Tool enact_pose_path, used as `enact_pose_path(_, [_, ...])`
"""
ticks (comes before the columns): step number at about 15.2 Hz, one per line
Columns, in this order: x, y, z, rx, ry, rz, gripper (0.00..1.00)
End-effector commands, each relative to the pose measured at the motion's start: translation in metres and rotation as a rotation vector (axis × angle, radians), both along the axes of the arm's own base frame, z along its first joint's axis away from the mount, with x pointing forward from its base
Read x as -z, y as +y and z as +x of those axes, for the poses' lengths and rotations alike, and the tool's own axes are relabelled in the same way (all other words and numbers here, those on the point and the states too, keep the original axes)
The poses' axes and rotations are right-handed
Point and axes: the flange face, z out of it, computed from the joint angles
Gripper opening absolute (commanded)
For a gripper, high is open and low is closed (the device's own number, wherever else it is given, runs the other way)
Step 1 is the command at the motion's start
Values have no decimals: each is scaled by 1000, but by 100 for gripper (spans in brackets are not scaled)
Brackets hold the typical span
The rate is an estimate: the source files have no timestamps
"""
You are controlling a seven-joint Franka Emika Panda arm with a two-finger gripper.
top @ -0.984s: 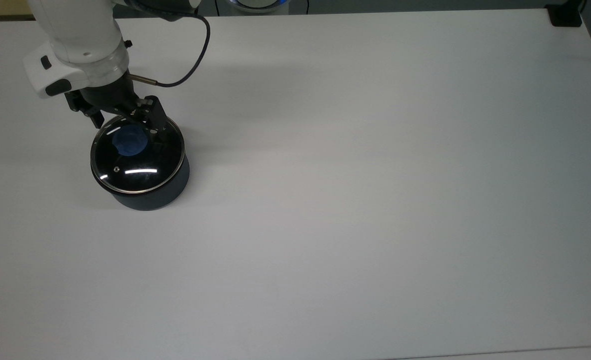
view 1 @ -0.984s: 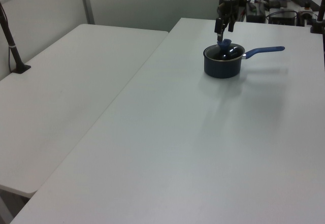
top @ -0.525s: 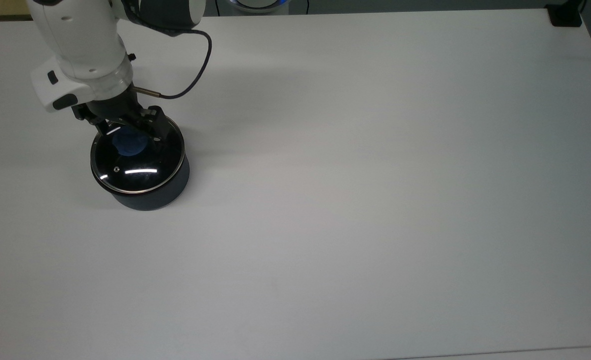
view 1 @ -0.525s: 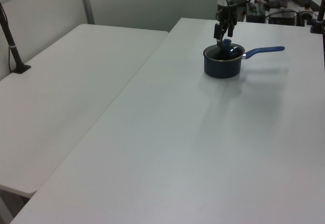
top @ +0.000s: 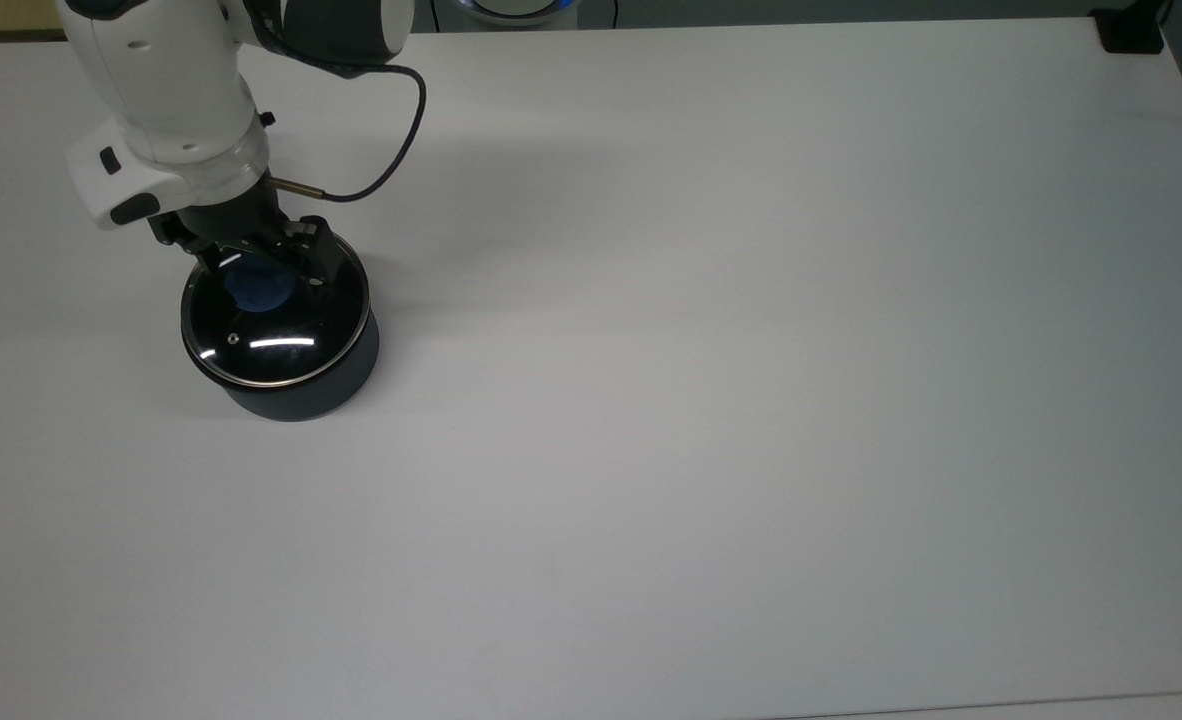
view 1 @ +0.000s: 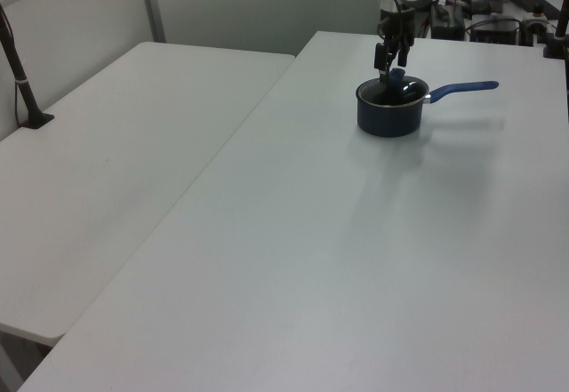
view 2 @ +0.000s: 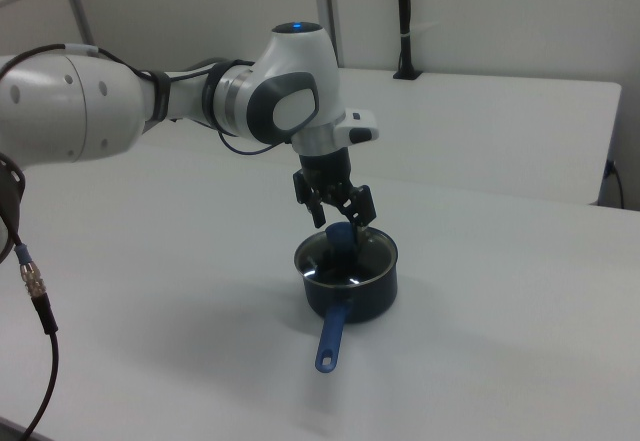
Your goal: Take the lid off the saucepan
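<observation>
The dark navy saucepan (top: 303, 398) stands on the white table near the top view's left, its glass lid (top: 273, 338) seated on it. In the top view the arm covers the long blue handle (view 1: 462, 88), which shows in the left view and the right view (view 2: 330, 336). My gripper (top: 261, 270) is low over the lid and open. One finger stands on each side of the blue knob (top: 257, 289), as the right view also shows around the knob (view 2: 340, 237). The lid rests flat on the saucepan (view 2: 372, 293).
A black cable (top: 403, 125) loops from my wrist over the table (top: 711, 360). A black clamp (top: 1129, 32) sits at the top view's far right corner. In the left view, a second table (view 1: 116, 143) adjoins on the left view's left, with a black post (view 1: 20, 76).
My gripper has come down, so its fingers now flank the blue knob. The lid and saucepan have not moved.
</observation>
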Motion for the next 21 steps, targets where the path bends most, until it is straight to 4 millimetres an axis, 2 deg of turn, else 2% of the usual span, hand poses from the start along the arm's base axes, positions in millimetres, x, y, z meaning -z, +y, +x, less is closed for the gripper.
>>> enact_pose_path(1, [10, 7, 7, -34, -1, -11, 85])
enact_pose_path(7, [7, 6, 7, -32, -4, -9, 64])
enact_pose_path(10, [2, 3, 6, -30, -9, -12, 64])
enact_pose_path(16, [-47, -15, 1, -33, -78, -31, 63])
enact_pose_path(21, [-65, -13, -8, -77, -53, -55, 63])
